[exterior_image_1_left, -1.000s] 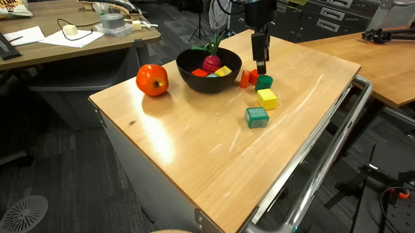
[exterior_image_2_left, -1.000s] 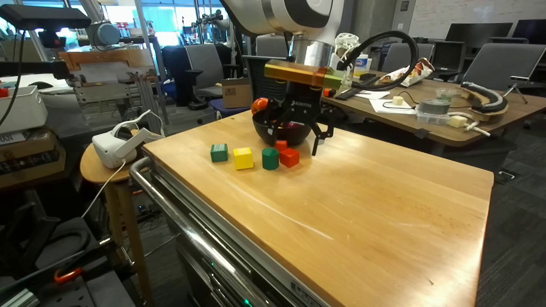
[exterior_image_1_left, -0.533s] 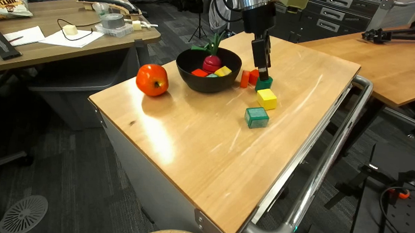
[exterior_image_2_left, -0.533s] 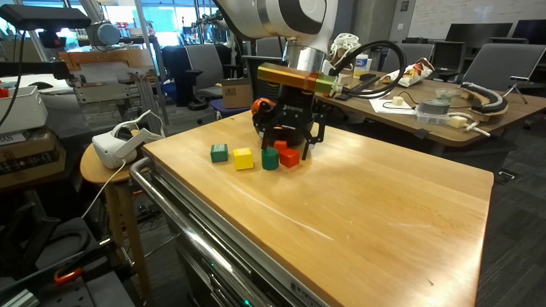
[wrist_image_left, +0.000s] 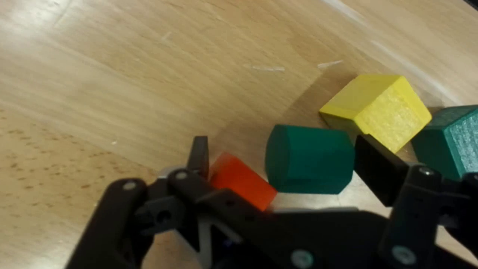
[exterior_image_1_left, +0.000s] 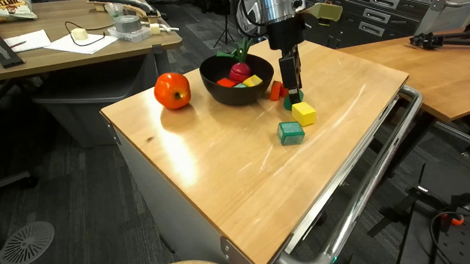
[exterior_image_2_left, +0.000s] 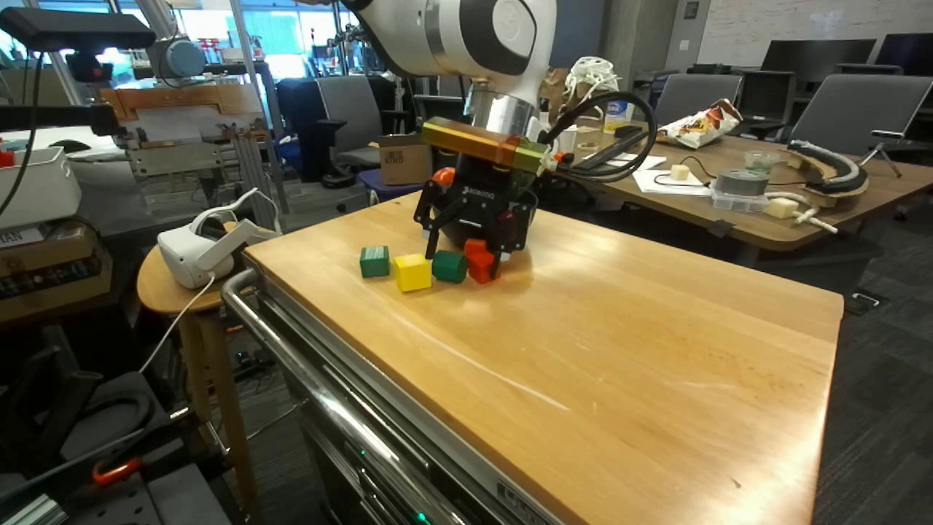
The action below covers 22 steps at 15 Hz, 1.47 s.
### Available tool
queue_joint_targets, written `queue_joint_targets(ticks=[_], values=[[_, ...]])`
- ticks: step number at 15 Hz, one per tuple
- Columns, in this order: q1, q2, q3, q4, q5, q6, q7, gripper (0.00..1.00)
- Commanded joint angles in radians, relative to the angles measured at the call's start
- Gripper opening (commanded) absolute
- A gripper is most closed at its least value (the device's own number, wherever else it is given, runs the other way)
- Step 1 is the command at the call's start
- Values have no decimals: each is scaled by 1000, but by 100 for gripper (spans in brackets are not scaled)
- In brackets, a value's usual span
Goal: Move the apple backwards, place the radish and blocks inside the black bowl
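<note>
Wrist view, left to right! My black two-fingered claw (wrist_image_left: pixel 282 149) stands spread wide, gripping nothing that I can see. Beside its leftmost fingertip (wrist_image_left: pixel 198 155), a small, wooden-looking red-orange block (wrist_image_left: pixel 242 181), partly hidden by me. Next, the prize: a smooth dark green many-sided block (wrist_image_left: pixel 310 159), seemingly on its side, its right end touching or just beside my far fingertip, hard to tell! Light and stiff, I'd say, hardly fragile; those slick facets could slip or roll. Squeeze end to end from here and I'd probably pinch the red one too, so I fancy turning and taking opposite facets, mid-length. Rightward, a yellow six-faced block (wrist_image_left: pixel 373 108), likely an easy hold by its flat sides, then a teal-green block (wrist_image_left: pixel 455 138) running out of sight. Up to the pale wooden worktop (exterior_image_1_left: pixel 216 155) in an exterior view, from the left: a round, glossy orange-red toy apple (exterior_image_1_left: pixel 172 90), probably slippery, wanting its full middle; then the round black bowl (exterior_image_1_left: pixel 233 97), already carrying the red-pink, leafy-topped toy radish (exterior_image_1_left: pixel 240 72), no grip needed there!
</note>
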Motion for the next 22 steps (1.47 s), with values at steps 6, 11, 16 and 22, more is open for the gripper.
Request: queue_joint_targets(ticks=[6, 11, 16, 22], values=[[19, 29, 13, 15, 47, -2, 42, 53], [10, -19, 11, -13, 59, 26, 48, 20], [16, -235, -13, -180, 14, 248, 77, 19], [53, -414, -17, -288, -114, 457, 112, 19]])
